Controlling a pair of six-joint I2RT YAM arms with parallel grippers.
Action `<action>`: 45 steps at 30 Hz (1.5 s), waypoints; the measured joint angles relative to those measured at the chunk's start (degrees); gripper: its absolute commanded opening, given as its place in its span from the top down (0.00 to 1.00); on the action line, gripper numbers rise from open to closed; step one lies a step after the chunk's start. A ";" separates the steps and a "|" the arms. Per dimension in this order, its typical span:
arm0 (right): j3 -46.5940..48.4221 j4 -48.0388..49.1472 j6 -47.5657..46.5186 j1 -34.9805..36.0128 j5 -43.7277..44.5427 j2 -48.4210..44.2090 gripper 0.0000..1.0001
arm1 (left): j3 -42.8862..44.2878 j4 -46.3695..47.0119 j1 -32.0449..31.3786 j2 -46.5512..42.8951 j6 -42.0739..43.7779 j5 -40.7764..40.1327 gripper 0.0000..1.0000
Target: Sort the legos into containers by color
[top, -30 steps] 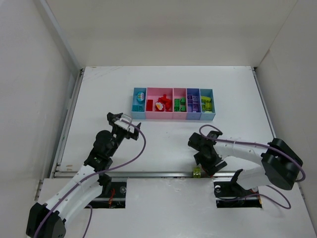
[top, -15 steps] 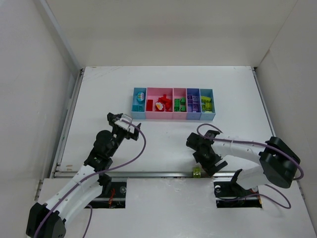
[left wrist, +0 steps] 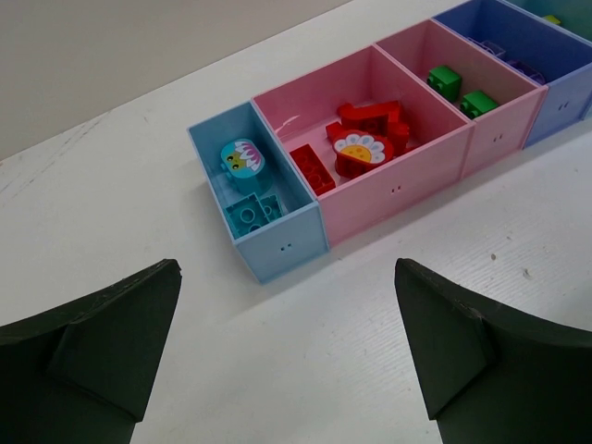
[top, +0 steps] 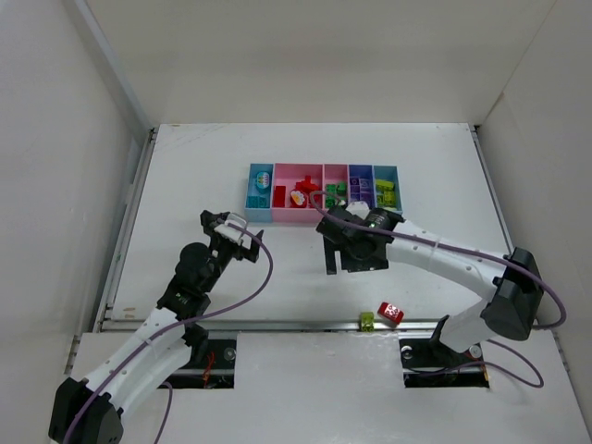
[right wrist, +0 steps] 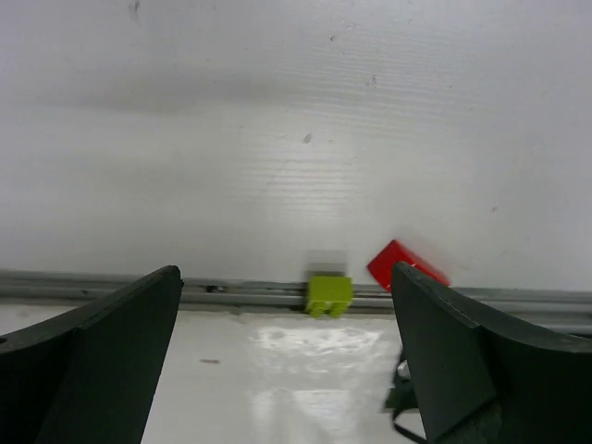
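The containers [top: 323,214] stand in a row at mid-table and hold sorted legos. The left wrist view shows teal bricks in the light blue bin [left wrist: 277,245], red bricks [left wrist: 363,145] in the wide pink bin and green bricks [left wrist: 460,90] in the pink one. A red brick [top: 389,312] and a yellow-green brick [top: 367,321] lie at the table's near edge, and both show in the right wrist view as the red brick [right wrist: 407,265] and the yellow-green brick [right wrist: 329,294]. My right gripper [top: 350,263] is open and empty, just in front of the bins. My left gripper [top: 228,228] is open and empty, left of the bins.
A metal rail [top: 277,325] runs along the table's near edge, and the yellow-green brick rests on it. White walls enclose the table on the left, back and right. The arms' cables loop beside both wrists.
My right arm has swung from the near edge up and left to just in front of the bins. The red brick now lies uncovered by the rail. The left arm has not moved.
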 measured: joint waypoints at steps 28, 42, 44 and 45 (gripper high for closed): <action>15.37 5.77 -27.76 -25.75 7.91 -17.57 0.00 | 83.14 -56.98 -33.40 80.35 44.57 41.27 0.01; 7.89 12.17 -38.58 -30.18 5.16 -19.08 0.00 | 84.30 -54.82 -42.75 90.88 38.77 38.18 0.12; 6.73 13.00 -39.36 -30.18 5.09 -20.02 0.00 | 85.40 -53.90 -42.51 92.56 37.03 38.01 0.16; 6.19 13.31 -39.65 -30.18 5.03 -20.52 0.00 | 85.70 -53.64 -42.40 93.11 36.15 37.79 0.21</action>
